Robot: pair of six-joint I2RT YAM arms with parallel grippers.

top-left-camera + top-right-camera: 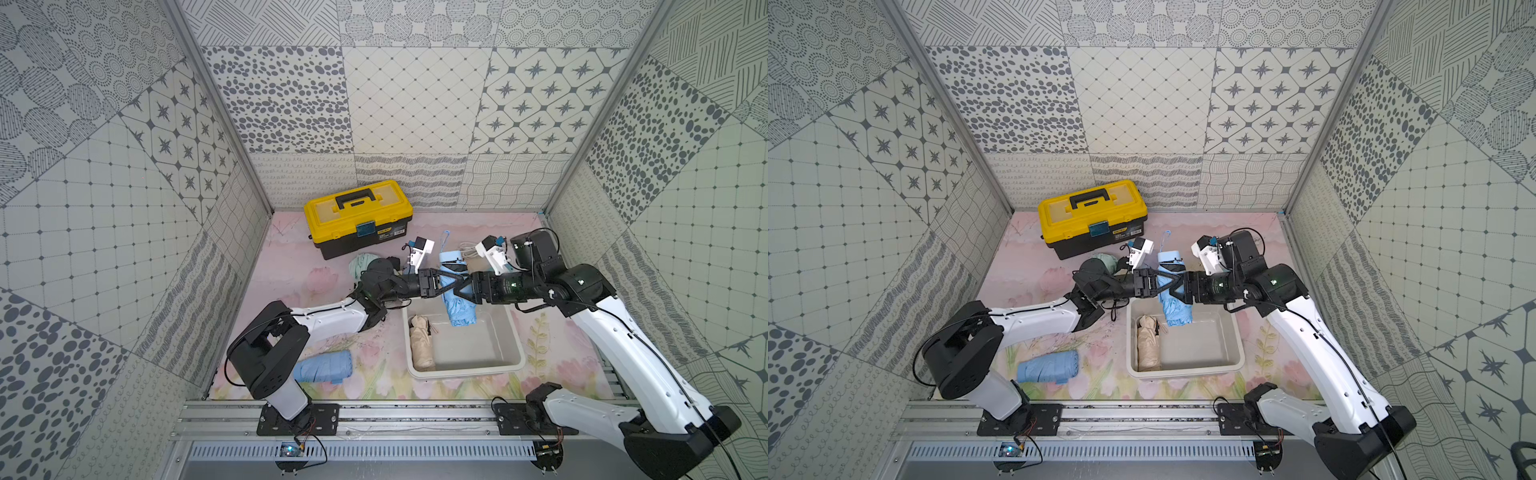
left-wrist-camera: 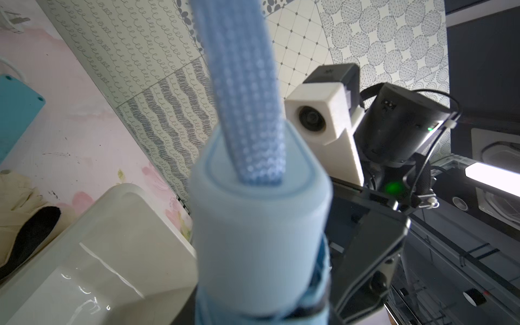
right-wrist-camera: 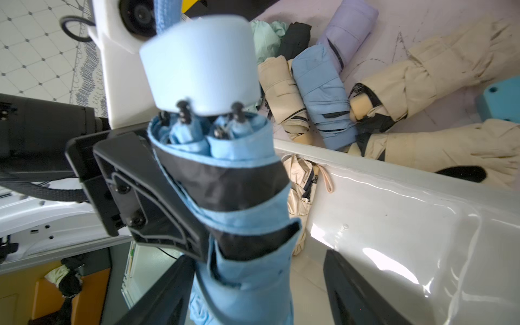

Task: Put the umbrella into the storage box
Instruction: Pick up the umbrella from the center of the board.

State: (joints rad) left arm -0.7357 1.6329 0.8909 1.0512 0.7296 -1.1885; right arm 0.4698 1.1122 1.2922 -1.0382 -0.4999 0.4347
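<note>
Blue umbrella [image 1: 459, 311] is held in the air over the storage box [image 1: 465, 372] far rim, canopy end down but not yet inside, left gripper [image 1: 445, 283] clamped mid-length, right gripper [image 1: 462, 289] opposite, jaws apart around it.

Umbrella [image 1: 455, 301] over storage box's [image 1: 465, 371] far rim; toolbox [image 1: 357, 220] behind.

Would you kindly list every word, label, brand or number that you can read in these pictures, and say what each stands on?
No text is legible in any view.
Yellow toolbox, white label on its black front: print too small to read.
Toolbox lid, mark below the handle: blurred, unreadable.
</note>
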